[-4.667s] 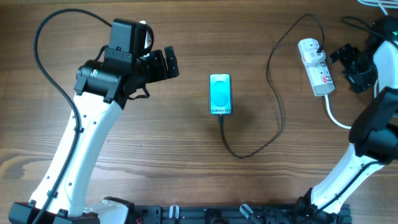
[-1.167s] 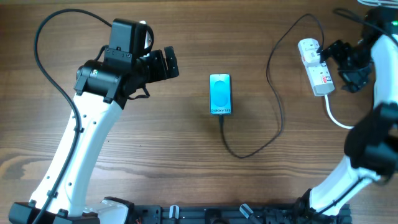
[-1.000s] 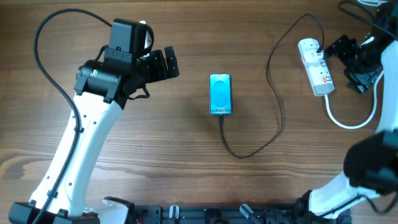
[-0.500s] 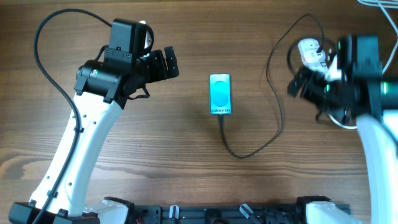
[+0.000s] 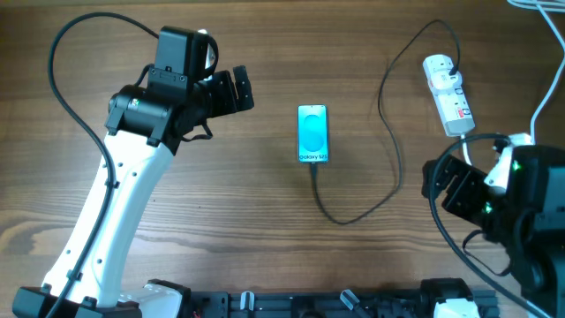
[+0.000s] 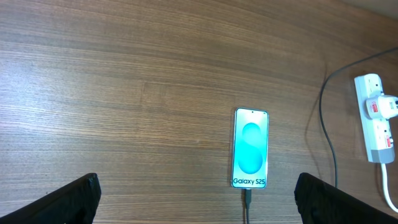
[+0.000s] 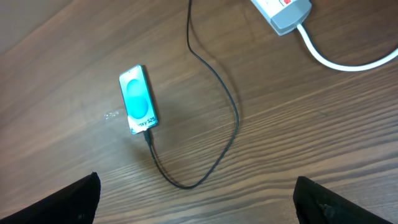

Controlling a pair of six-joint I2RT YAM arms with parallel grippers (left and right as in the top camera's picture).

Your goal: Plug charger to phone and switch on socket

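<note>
Phone (image 5: 312, 133) lies flat mid tabletop (image 5: 265, 230), charger (image 5: 389, 132) tip touching its bottom end. Socket (image 5: 448, 95) sits far right. My left gripper (image 5: 244, 90) and right gripper (image 5: 441, 187) are both spread wide.

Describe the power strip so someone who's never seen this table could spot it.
On the wooden table, look toward the top right of the overhead view, well right of the phone. The power strip is the white oblong block there; unlike the turquoise-screened phone, it has red switches and a thick white cord.
</note>
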